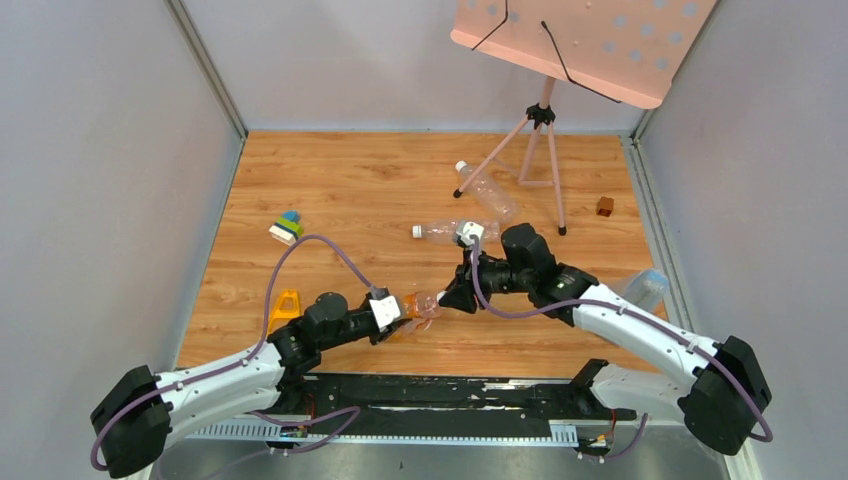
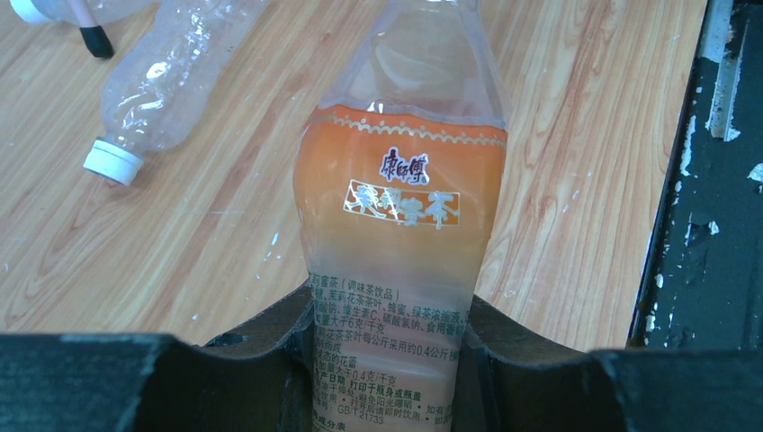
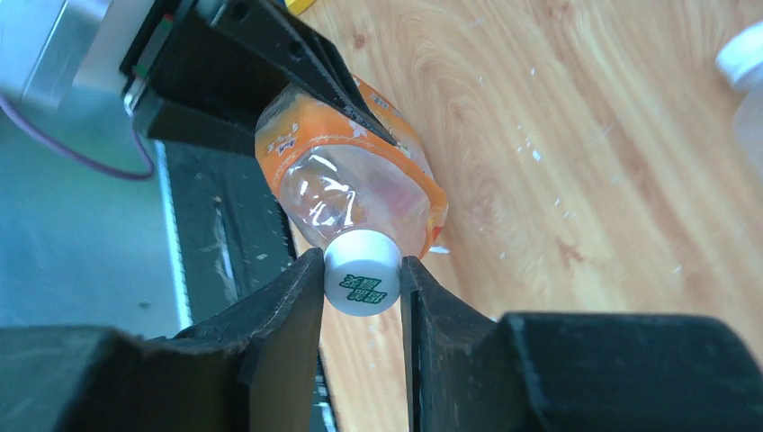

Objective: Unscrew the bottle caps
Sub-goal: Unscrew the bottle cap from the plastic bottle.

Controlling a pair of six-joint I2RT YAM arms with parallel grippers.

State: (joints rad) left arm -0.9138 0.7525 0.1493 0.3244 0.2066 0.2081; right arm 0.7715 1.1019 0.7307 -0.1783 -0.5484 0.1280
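My left gripper (image 1: 398,318) is shut on the body of an orange-labelled bottle (image 2: 400,234) and holds it above the wooden table. The bottle also shows in the top view (image 1: 420,308) and the right wrist view (image 3: 351,184). My right gripper (image 3: 362,281) is shut on its white cap (image 3: 362,273), one finger on each side; in the top view this gripper (image 1: 447,297) meets the bottle's neck. A clear bottle (image 1: 445,232) with a white cap (image 1: 417,232) lies behind; its cap shows in the left wrist view (image 2: 112,163). Another clear bottle (image 1: 488,190) has a white cap (image 1: 461,167).
A pink music stand (image 1: 545,110) stands at the back on tripod legs. A brown cube (image 1: 605,206) sits far right. A stack of coloured blocks (image 1: 287,228) and a yellow piece (image 1: 286,304) lie left. A clear cup (image 1: 645,287) sits by the right arm. A black rail (image 1: 450,392) runs along the near edge.
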